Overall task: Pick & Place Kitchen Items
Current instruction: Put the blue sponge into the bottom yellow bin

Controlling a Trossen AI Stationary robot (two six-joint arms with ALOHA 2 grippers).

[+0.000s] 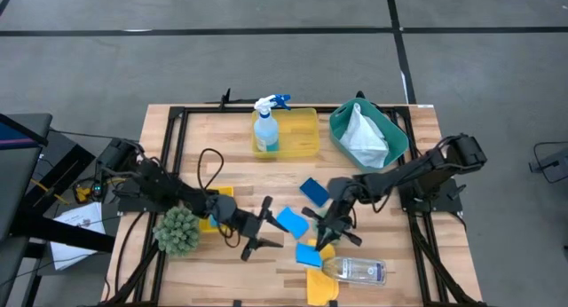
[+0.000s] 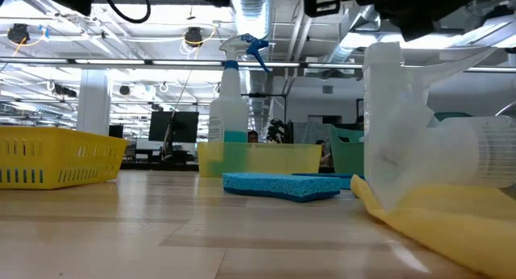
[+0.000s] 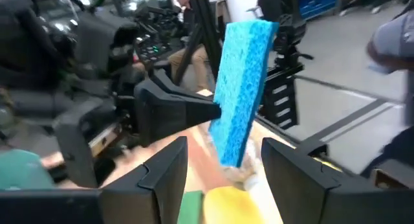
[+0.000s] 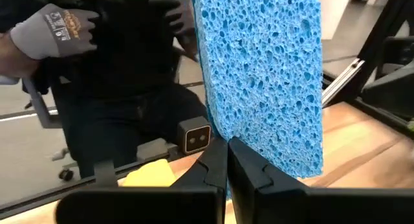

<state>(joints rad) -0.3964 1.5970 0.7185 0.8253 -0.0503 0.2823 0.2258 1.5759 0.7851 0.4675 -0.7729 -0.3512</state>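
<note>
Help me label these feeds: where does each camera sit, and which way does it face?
High view: overhead, facing straight down on the table; both arms show.
Low view: tabletop height, facing level toward the spray bottle; arms overhead.
Left wrist view: on the left arm, past the open left gripper.
Right wrist view: on the right arm; right gripper pinches the blue sponge.
Shared: both wrist views show that sponge.

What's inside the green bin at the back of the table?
A crumpled white cloth fills most of the teal bin. Whatever may lie beneath the cloth is covered, so the bin's bottom cannot be seen.
</note>
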